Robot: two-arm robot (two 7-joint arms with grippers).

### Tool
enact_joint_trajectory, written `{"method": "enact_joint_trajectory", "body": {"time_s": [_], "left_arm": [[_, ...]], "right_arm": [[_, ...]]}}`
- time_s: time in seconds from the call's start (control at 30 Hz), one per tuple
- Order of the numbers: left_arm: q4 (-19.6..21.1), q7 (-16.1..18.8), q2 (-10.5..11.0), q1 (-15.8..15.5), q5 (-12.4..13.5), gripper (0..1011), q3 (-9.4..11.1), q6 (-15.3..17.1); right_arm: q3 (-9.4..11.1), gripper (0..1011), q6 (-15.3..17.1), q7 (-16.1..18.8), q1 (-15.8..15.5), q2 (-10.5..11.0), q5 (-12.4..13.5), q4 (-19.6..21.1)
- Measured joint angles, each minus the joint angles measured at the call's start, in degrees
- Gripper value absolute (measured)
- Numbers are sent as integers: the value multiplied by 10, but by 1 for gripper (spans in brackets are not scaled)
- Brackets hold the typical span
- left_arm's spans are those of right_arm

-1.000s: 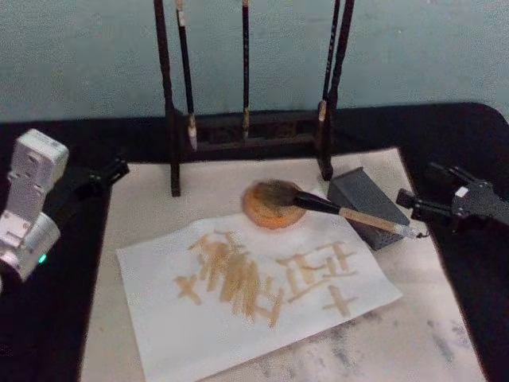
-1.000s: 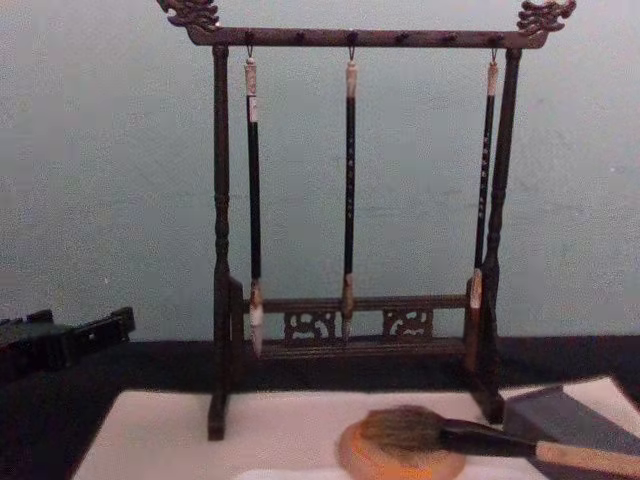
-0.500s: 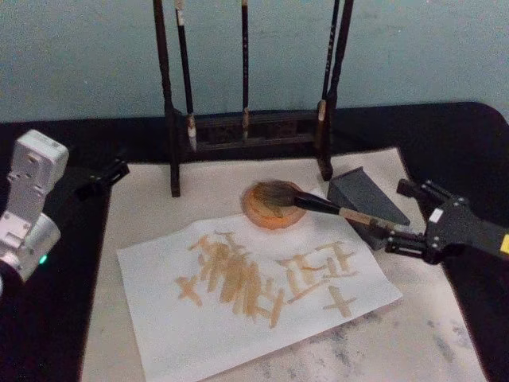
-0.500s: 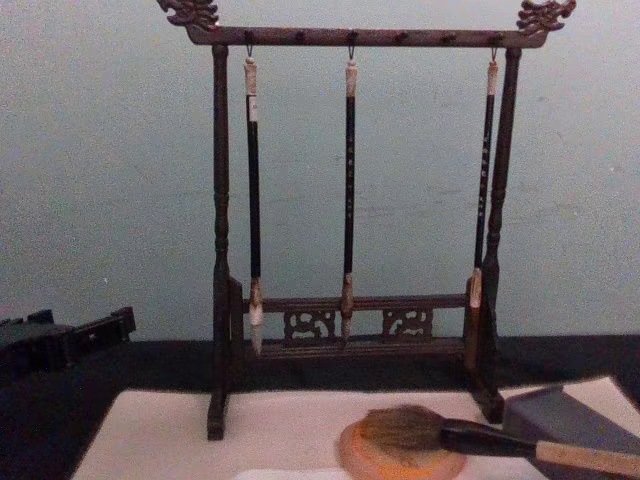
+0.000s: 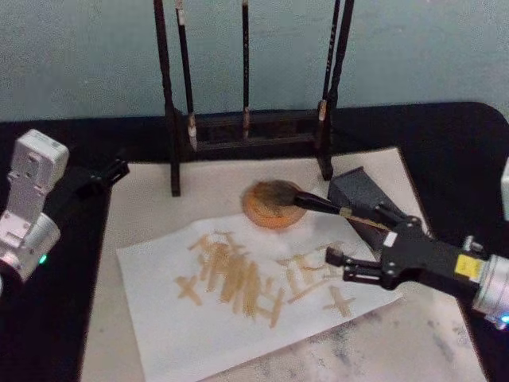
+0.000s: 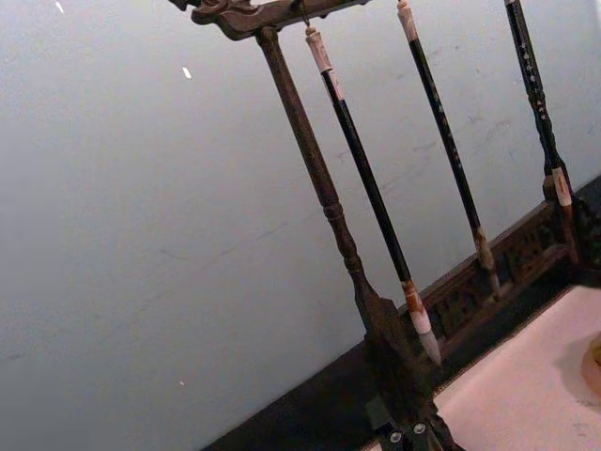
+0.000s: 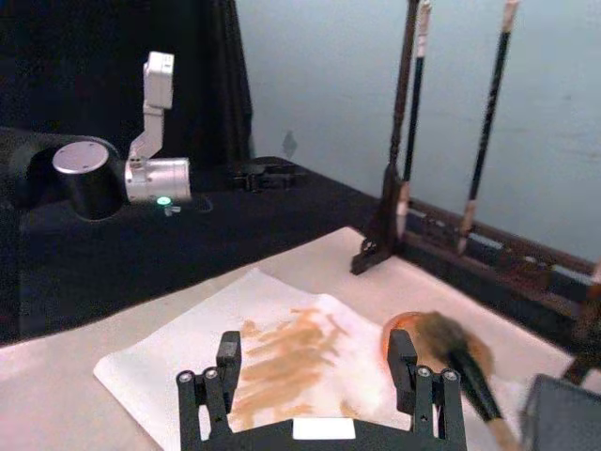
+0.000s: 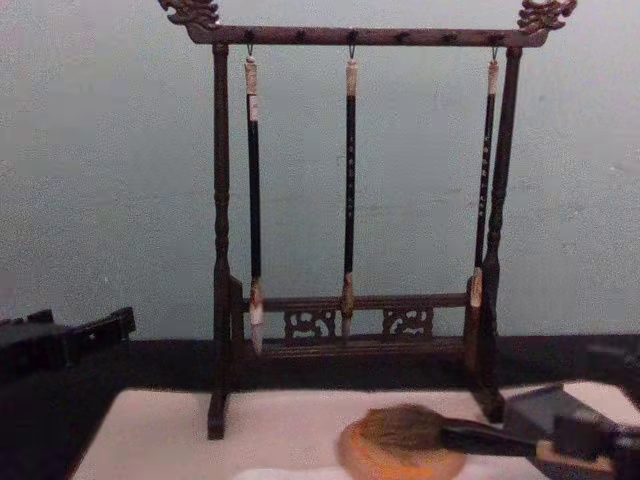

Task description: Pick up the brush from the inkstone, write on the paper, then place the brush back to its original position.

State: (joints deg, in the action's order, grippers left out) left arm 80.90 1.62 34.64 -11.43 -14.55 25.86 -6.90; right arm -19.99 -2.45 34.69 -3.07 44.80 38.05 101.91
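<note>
Right gripper (image 5: pixel 355 243), fingers spread, has moved over the brush (image 5: pixel 318 204) handle.

Brush rack (image 8: pixel 350 240), grey block (image 5: pixel 358 197)

Right end effector (image 5: pixel 354 241), fingers spread, over brush (image 5: pixel 306 202) handle beside inkstone (image 5: pixel 269 212).

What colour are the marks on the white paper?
The strokes on the paper are tan, golden brown; the head view shows them best.
</note>
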Motion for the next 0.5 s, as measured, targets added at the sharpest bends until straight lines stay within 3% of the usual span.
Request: {"method": "enact_joint_trajectory", "body": {"time_s": [0.2, 0.5], "left_arm": [[0, 0, 0, 0, 0, 1002, 0, 0], [0, 0, 0, 0, 0, 1002, 0, 0]], "right_arm": [[-22, 1008, 7, 11, 16, -22, -13, -18], [-19, 1008, 7, 10, 14, -18, -12, -17]]}}
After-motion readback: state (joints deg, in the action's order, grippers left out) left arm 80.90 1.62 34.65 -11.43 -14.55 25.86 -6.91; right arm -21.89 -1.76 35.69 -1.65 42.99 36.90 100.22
